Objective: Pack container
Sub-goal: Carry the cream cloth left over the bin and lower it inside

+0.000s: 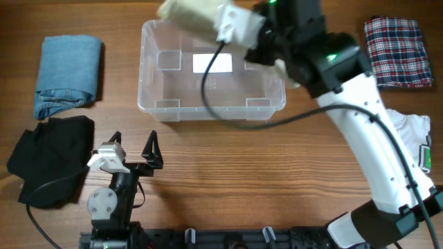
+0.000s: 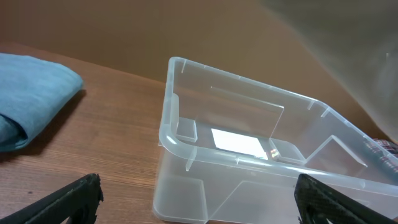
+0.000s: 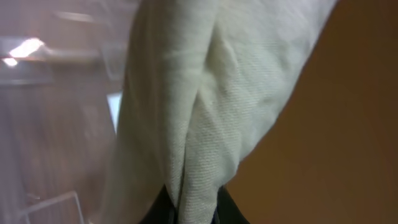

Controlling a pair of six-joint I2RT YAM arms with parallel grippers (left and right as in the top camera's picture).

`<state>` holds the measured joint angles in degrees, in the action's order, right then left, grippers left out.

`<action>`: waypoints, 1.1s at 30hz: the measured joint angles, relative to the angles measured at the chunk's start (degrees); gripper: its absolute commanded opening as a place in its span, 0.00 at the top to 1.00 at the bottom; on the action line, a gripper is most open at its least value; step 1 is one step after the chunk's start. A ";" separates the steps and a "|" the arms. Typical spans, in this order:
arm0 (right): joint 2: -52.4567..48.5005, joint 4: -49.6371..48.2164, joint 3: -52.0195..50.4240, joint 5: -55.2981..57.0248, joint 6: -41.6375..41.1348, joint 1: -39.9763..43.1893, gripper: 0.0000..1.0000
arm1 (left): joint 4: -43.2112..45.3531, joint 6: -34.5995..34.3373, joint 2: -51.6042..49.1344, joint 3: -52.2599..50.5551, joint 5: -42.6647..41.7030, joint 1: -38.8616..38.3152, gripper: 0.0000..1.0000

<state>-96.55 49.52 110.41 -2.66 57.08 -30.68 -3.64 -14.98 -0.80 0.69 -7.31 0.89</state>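
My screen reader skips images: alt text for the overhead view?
The right pincer holds a cream garment above the far rim of the clear container. The left pincer sits open beside a black garment; denim, plaid and white garments lie around.

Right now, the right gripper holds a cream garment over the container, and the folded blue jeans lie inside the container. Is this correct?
One part is wrong. The right gripper does hold the cream garment over the container, but the folded blue jeans lie on the table, left of the container, not inside. The overhead view shows it.
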 measured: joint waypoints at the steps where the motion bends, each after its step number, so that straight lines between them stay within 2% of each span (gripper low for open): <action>1: -0.24 -0.74 0.00 -0.35 0.98 -1.09 0.96 | 0.00 0.00 0.00 0.00 0.00 0.00 0.00; 9: -10.38 -5.95 0.00 -0.68 10.29 -3.67 0.96 | 0.00 0.02 0.00 0.00 0.00 0.00 0.00; 19: -19.30 -11.67 0.00 7.61 21.03 -3.63 0.96 | 0.00 0.00 0.00 0.00 0.00 0.00 0.00; 33: -25.16 -17.46 0.00 7.15 23.19 -0.50 0.96 | 0.00 0.00 0.00 0.00 0.00 0.00 0.00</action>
<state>-121.71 32.05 110.41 4.49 80.27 -31.18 -3.64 -14.98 -0.80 0.69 -7.31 0.89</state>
